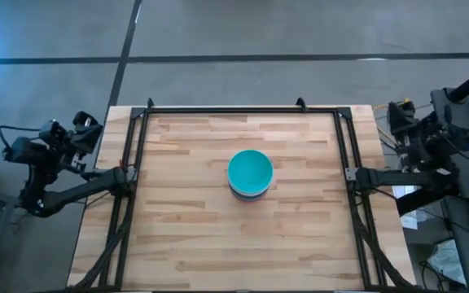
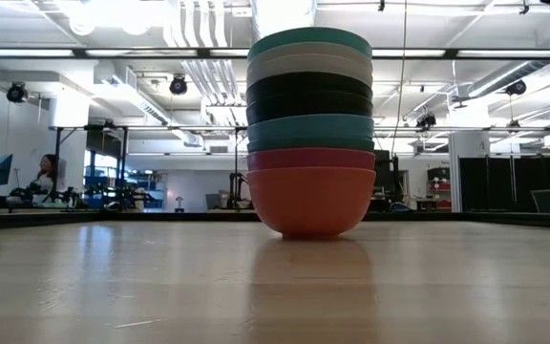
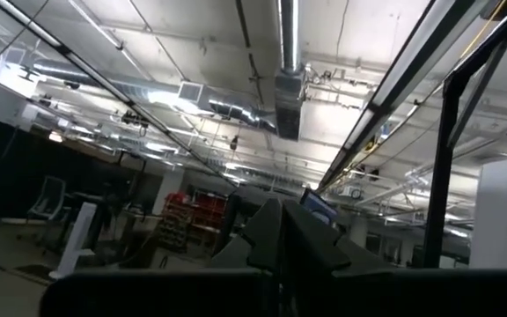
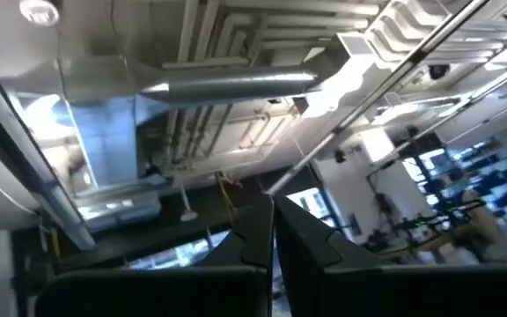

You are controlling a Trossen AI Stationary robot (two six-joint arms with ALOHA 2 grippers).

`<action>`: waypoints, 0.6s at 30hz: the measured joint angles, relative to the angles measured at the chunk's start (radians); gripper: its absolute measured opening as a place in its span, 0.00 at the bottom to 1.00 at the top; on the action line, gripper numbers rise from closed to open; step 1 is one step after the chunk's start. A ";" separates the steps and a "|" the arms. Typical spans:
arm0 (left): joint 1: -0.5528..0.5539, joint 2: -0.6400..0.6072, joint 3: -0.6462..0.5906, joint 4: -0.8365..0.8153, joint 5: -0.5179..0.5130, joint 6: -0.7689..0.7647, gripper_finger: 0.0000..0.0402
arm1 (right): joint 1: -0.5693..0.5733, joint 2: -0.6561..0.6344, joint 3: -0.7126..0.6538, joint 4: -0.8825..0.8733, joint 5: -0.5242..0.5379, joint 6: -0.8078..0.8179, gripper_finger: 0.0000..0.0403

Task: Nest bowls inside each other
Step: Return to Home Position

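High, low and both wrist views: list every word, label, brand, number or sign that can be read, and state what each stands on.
No text can be read in any view.
Stack of round plastic bowls, teal on top, orange at the bottom: no print shows.
Light wooden table: no marking shows.
Bluish screen in the room behind, low view: too small to read.

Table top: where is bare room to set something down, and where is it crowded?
Bare table all round the stack of bowls, out to the black frame. Only the centre is crowded. The left gripper and right gripper sit off the sides.
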 joint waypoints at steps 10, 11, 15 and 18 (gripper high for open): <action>0.000 -0.017 -0.209 0.034 -0.003 -0.083 0.00 | 0.000 -0.002 -0.176 0.038 -0.084 0.233 0.02; 0.000 -0.018 -0.243 0.051 0.002 -0.107 0.00 | 0.000 -0.002 -0.186 0.033 -0.098 0.256 0.02; 0.000 -0.019 -0.388 0.226 0.107 -0.235 0.00 | 0.000 -0.002 -0.176 -0.157 -0.124 0.387 0.02; 0.000 -0.020 -0.514 0.337 0.192 -0.351 0.00 | 0.000 -0.002 -0.161 -0.377 -0.125 0.498 0.02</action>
